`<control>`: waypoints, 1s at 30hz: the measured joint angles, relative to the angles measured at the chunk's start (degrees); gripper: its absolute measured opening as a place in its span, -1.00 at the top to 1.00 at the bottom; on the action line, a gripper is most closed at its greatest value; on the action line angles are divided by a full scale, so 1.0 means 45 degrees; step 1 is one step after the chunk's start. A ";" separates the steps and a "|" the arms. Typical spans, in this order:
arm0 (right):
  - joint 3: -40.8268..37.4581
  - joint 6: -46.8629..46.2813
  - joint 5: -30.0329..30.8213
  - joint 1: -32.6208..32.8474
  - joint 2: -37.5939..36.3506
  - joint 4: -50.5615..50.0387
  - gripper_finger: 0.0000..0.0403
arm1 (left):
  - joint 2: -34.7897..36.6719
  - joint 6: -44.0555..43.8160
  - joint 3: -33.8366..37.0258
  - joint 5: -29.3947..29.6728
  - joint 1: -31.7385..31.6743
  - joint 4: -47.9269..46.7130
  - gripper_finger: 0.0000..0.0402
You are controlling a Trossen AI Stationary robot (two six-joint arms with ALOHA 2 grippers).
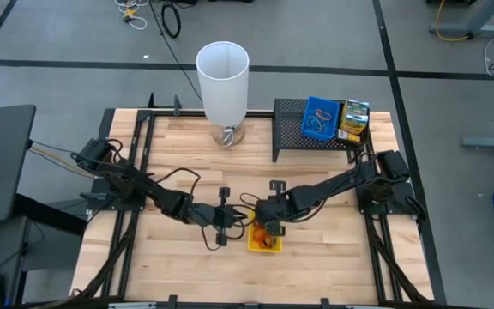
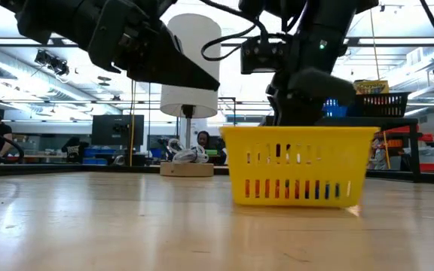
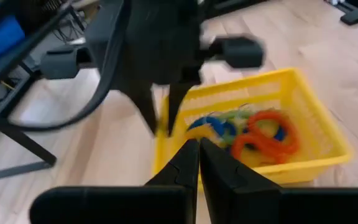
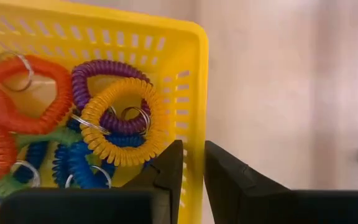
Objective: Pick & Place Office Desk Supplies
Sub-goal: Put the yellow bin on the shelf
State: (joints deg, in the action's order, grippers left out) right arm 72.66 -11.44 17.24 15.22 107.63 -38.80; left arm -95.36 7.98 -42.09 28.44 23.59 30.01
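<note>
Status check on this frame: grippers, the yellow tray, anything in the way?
Left gripper shut, empty, beside the yellow tray. Right gripper straddling the tray's wall, grip not confirmed. Coil loops inside. Nothing blocking.

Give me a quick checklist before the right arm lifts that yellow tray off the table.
1. Right gripper straddling the yellow tray wall: ok, one finger inside, one outside.
2. Firm grip on the wall: cannot tell, a gap still shows between the fingers.
3. Coil loops clear of the fingers: not ok, the yellow loop lies close to the inner finger.
4. Left gripper shut and empty beside the tray: ok.
5. Tray flat on the table: ok.
</note>
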 joint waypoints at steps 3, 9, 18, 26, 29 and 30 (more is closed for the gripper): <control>0.0000 0.0265 0.0811 -0.0255 -0.0005 -0.0393 0.66 | 0.0124 0.0102 0.0000 0.0104 0.0021 0.0017 0.90; -0.0005 0.0992 0.1671 -0.1257 -0.0001 -0.0621 0.66 | 0.0378 0.0141 -0.0005 0.0101 0.0026 0.0071 0.90; -0.0010 0.1748 0.2510 -0.2534 0.0000 -0.0603 0.66 | 0.0483 0.0195 -0.0005 0.0112 0.0018 0.0037 0.90; 0.0372 0.2001 0.2072 -0.2062 -0.0086 -0.0837 0.64 | 0.0483 0.0393 -0.0005 0.0104 0.0021 0.0005 0.90; 0.0918 0.1987 0.2055 -0.1670 -0.0281 -0.1330 0.58 | 0.0483 0.0424 -0.0010 0.0109 0.0041 0.0007 0.90; 0.1176 0.1981 0.1971 -0.1533 -0.0327 -0.1484 0.55 | 0.0483 0.0424 -0.0013 0.0126 0.0096 -0.0009 0.90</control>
State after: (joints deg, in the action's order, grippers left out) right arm 77.96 -2.52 26.11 8.32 106.16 -45.48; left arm -93.19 9.89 -42.14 29.00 24.02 29.97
